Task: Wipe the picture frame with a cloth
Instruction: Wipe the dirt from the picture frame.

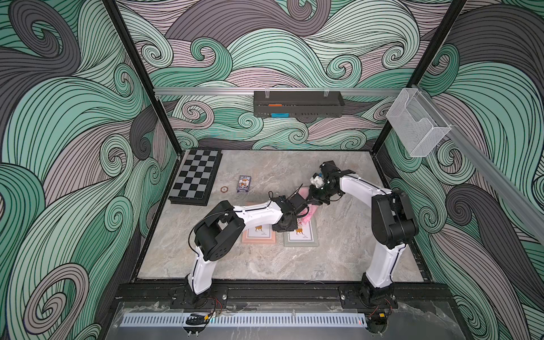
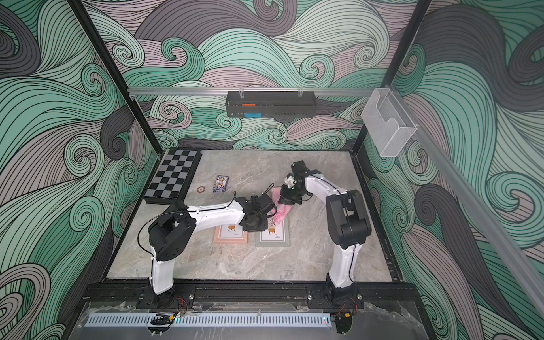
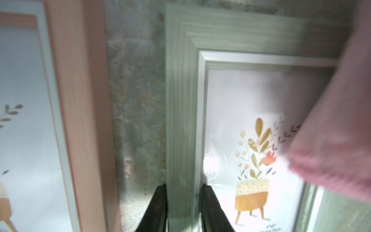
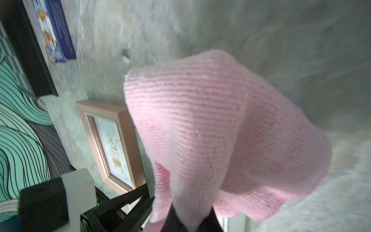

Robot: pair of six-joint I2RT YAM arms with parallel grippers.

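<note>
Right gripper (image 4: 190, 222) clamped on cloth (image 4: 210, 130), hanging over green frame (image 3: 180, 100); left gripper (image 3: 183, 209) clamps its edge. One cloth; two frames, peach frame (image 3: 80, 100) beside.

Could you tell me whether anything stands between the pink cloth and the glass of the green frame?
Nothing visible does. The cloth, hanging from the right gripper, overlaps one corner of the green frame. The left gripper clamps the frame's rail between its jaws beside the pink frame, covering only that edge of the glass.
</note>
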